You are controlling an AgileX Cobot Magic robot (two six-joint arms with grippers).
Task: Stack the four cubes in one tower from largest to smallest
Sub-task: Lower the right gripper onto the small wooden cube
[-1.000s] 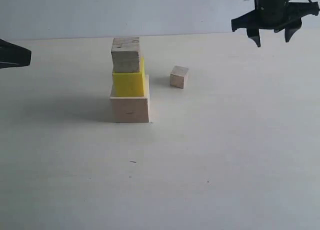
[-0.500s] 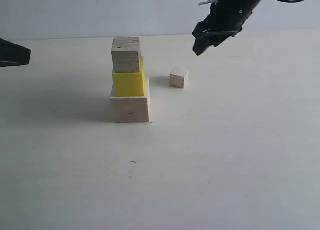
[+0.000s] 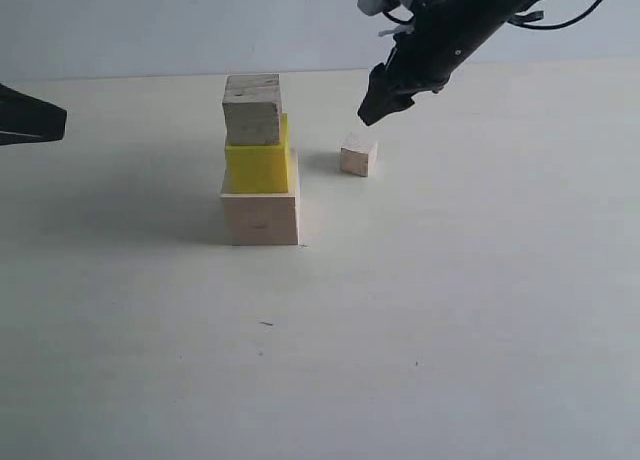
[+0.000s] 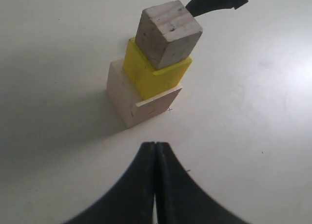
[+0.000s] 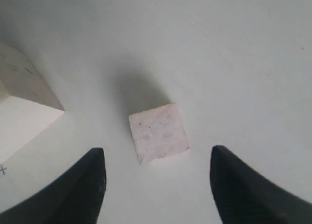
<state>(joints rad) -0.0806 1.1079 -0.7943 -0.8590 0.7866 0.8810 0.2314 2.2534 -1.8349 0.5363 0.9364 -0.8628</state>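
A three-cube tower stands left of centre: the large pale wood cube point(image 3: 261, 212) at the base, the yellow cube point(image 3: 258, 164) on it, a grainy pale wood cube point(image 3: 251, 109) on top. The smallest pale cube point(image 3: 358, 154) sits alone on the table to the tower's right. My right gripper point(image 3: 374, 108) hangs open just above and behind it; in the right wrist view the small cube point(image 5: 158, 133) lies ahead of the wide-apart fingers point(image 5: 90, 185). My left gripper point(image 4: 155, 147) is shut and empty, away from the tower point(image 4: 156, 70) at the far left point(image 3: 45, 123).
The white table point(image 3: 420, 310) holds nothing else. The right arm point(image 3: 470, 20) reaches in from the upper right. A corner of the base cube point(image 5: 22, 87) shows in the right wrist view beside the small cube.
My right gripper has swung down and leftward from the upper right, arriving just above the lone small cube. The tower, the small cube and the left gripper have not moved.
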